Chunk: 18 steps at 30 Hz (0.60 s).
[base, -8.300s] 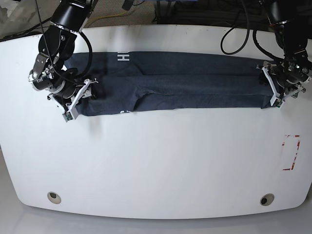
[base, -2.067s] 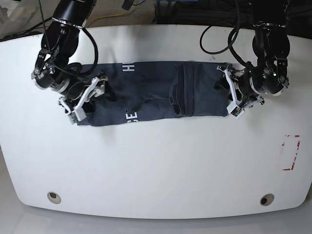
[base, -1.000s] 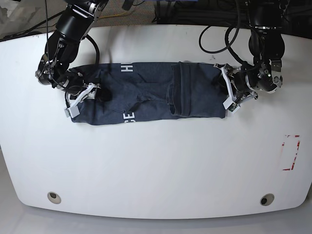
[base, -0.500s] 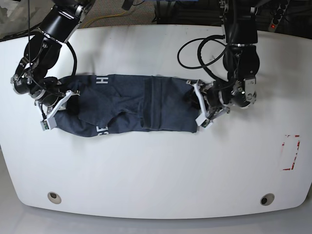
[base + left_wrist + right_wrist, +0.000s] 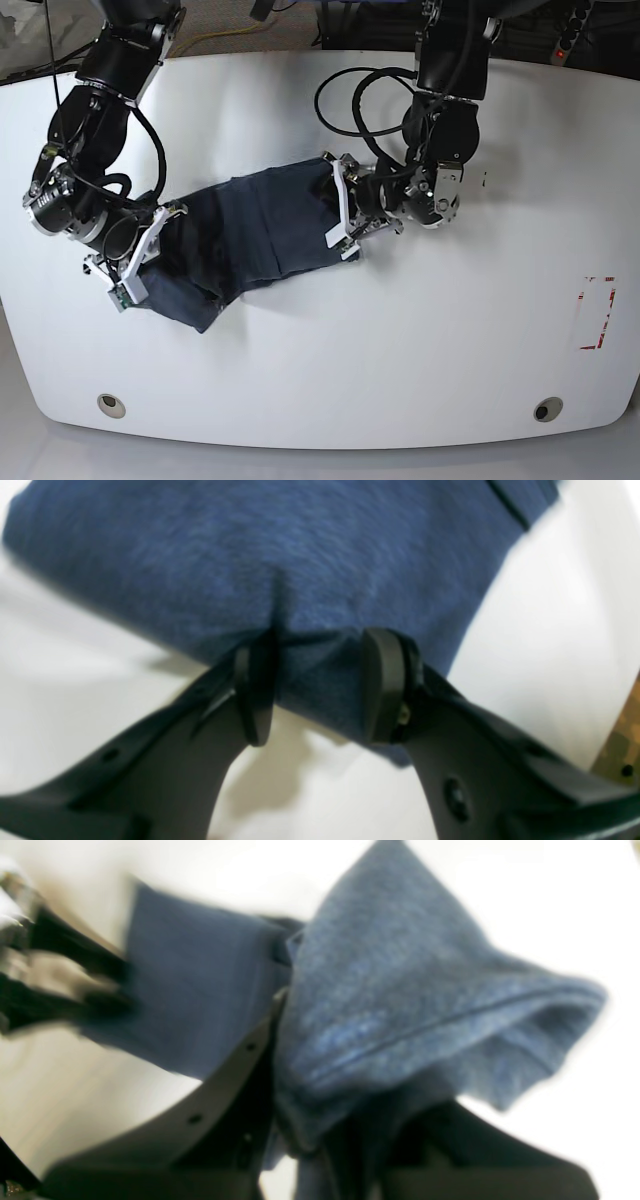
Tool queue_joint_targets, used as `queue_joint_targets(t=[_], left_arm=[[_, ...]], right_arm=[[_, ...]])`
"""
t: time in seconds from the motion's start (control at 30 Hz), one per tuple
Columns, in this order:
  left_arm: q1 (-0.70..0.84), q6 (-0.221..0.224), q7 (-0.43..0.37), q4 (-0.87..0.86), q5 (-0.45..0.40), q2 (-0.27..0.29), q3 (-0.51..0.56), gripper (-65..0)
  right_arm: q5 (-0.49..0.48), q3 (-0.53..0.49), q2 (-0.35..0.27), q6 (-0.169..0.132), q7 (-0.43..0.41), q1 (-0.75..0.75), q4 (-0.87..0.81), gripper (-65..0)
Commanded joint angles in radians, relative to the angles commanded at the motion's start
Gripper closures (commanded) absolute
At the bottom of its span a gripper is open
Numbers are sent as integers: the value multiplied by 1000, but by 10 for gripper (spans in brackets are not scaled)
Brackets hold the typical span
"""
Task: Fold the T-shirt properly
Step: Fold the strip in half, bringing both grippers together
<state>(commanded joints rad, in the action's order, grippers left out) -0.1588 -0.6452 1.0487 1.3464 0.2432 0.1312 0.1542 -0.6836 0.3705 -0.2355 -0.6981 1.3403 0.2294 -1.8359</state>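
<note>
The dark navy T-shirt (image 5: 250, 225) lies bunched in a short slanted heap left of the table's middle, with no lettering showing. My left gripper (image 5: 342, 218) holds its right end; in the left wrist view its black fingers (image 5: 255, 690) pinch a fold of the blue cloth (image 5: 280, 555) just above the white table. My right gripper (image 5: 135, 275) holds the lower left end. In the blurred right wrist view the cloth (image 5: 400, 1005) drapes over that gripper (image 5: 320, 1130) and hides its fingertips.
The white table (image 5: 400, 350) has a red-marked rectangle (image 5: 597, 312) near its right edge and two round holes (image 5: 111, 404) (image 5: 546, 409) near the front edge. Black cables (image 5: 360, 90) loop behind the left arm.
The left gripper has carried its end of the shirt further left, over the rest. The right gripper has dropped toward the front. The shirt is shorter and more bunched, its lettering gone from sight.
</note>
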Motion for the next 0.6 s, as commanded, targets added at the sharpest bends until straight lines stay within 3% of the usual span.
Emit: queue_joint_targets(t=[0.17, 0.47, 0.5, 0.6], left_arm=[[-23, 0, 0, 0, 0, 11, 0, -249], [-26, 0, 0, 0, 5, 25, -5, -249], [-28, 0, 0, 0, 5, 26, -5, -249], [-31, 0, 0, 2, 5, 26, -8, -249]], right_arm=[[44, -75, 46, 0, 0, 2, 0, 0], [261, -345, 98, 0, -66, -2, -2, 0], [290, -365, 98, 0, -69, -2, -3, -14], [365, -411, 100, 0, -75, -3, -5, -160]])
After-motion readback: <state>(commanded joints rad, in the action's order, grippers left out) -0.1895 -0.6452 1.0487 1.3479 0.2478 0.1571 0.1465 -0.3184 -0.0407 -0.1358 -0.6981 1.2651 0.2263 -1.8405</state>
